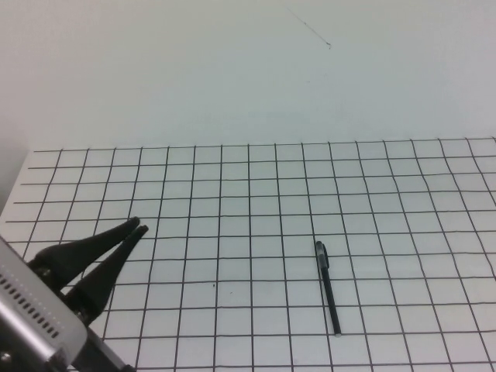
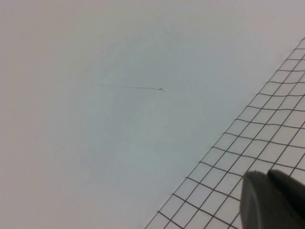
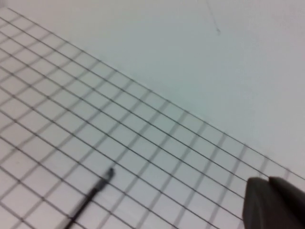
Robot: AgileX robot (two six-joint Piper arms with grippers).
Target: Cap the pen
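The pen [image 1: 327, 288] is a thin black stick lying flat on the gridded table, right of centre, pointing roughly away from me. Its far end looks thicker. My left gripper [image 1: 139, 226] hovers at the near left, well to the left of the pen, shut with nothing between its fingers; in its own wrist view the left gripper [image 2: 267, 172] shows its closed tips over the grid. My right gripper [image 3: 268, 179] is outside the high view. Its wrist view shows the tips pressed together and empty, with the pen [image 3: 93, 194] blurred and some way off.
The white table [image 1: 232, 232] carries a black grid. Its far edge meets a plain pale wall [image 1: 248, 70], and its left edge runs close by the left arm. A thin dark mark [image 1: 310, 31] shows on the wall.
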